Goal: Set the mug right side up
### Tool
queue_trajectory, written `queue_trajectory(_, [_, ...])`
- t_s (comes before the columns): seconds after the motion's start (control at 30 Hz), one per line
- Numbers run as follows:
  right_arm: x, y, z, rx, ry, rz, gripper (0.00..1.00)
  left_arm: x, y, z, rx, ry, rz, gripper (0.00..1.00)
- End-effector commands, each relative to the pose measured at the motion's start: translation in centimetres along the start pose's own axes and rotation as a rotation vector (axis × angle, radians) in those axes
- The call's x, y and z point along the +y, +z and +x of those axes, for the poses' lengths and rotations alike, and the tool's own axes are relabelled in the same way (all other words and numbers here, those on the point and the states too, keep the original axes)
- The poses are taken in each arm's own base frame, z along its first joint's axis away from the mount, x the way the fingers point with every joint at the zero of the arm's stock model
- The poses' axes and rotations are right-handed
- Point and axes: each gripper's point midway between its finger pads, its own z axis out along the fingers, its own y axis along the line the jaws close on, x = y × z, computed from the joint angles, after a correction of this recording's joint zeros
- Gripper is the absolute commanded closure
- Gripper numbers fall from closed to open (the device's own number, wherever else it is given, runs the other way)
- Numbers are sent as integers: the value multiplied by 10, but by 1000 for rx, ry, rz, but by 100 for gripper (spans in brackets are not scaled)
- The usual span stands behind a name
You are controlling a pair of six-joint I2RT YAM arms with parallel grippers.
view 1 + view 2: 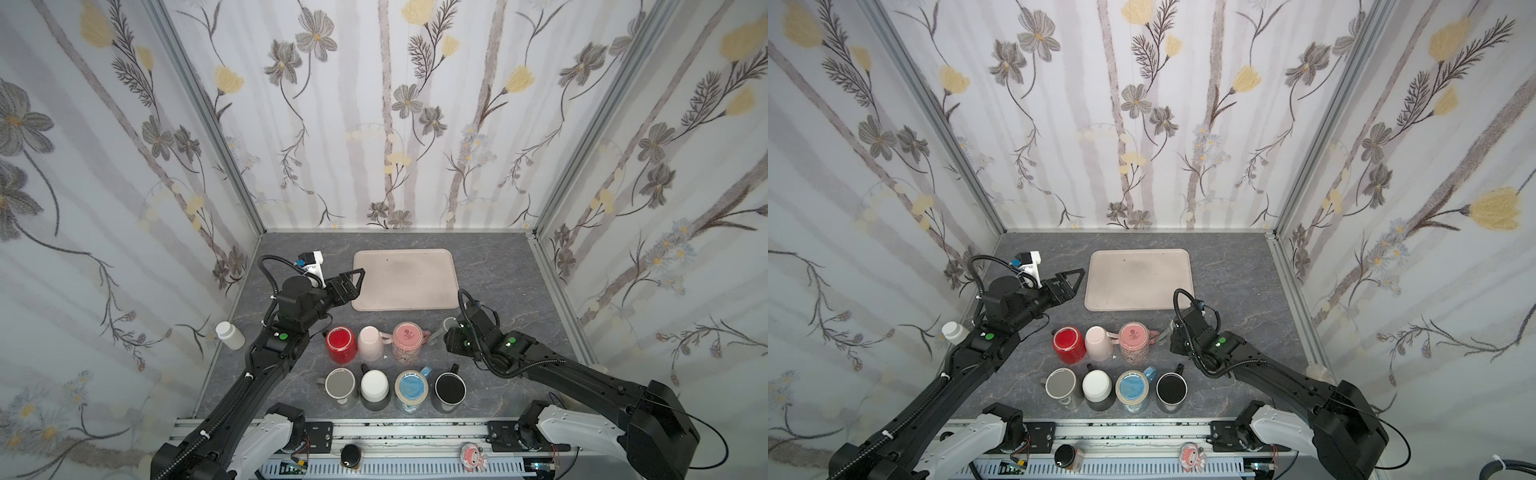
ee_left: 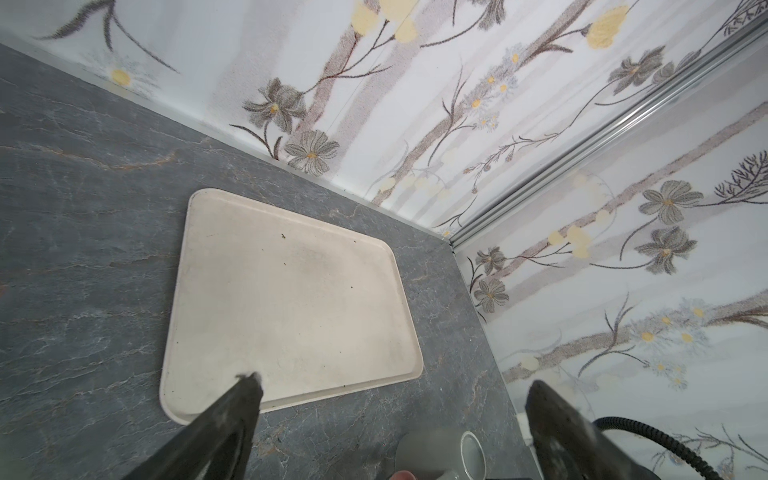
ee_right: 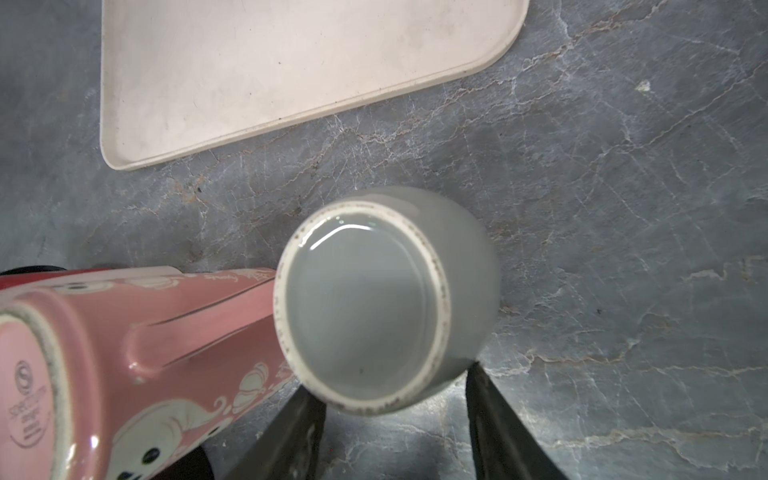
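Observation:
A grey mug sits between the fingers of my right gripper, its white-ringed base turned toward the wrist camera. One finger presses its side and the other reaches in under the opposite side, so the gripper is shut on it. In a top view the mug peeks out just past the right gripper, right of the pink patterned mug. In the left wrist view the mug looks tilted. My left gripper hangs open and empty at the tray's left edge, away from the mug.
A beige tray lies behind the mugs. The red mug and pale pink mug stand left of the patterned one, which almost touches the grey mug. Several more mugs line the front row. A white bottle stands far left.

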Motion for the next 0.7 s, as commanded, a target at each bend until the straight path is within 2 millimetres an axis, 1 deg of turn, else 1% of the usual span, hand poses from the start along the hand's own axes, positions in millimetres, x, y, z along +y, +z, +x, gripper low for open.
queue_trajectory(0.0, [0, -1, -17, -89, 71, 6, 43, -18, 5, 4, 32, 72, 35, 0])
queue_trajectory(0.07, [0, -3, -18, -97, 65, 5, 37, -22, 11, 13, 75, 96, 16, 0])
queue_trajectory(0.13, [0, -6, -18, -96, 43, 11, 28, -20, 17, 19, 110, 104, -9, 0])
queue_trajectory(0.23, [-8, -14, -20, -125, 31, 40, 16, -19, 19, 24, 125, 105, -19, 0])
queue_trajectory(0.27, [-7, -17, -22, -139, 27, 27, 12, -19, 19, 25, 122, 104, -19, 0])
queue_trajectory(0.3, [-8, -19, -23, -152, 22, 23, 0, -19, 18, 26, 119, 103, -16, 0])
queue_trajectory(0.37, [-8, -21, -28, -173, 18, 29, 0, -21, 19, 25, 113, 96, -9, 0])
queue_trajectory(0.47, [-1, -20, -34, -187, -3, 26, 0, -24, 20, 25, 110, 90, 4, 0])
queue_trajectory(0.67, [2, -4, -41, -201, 0, 71, 0, -26, 22, 23, 109, 92, 10, 0])
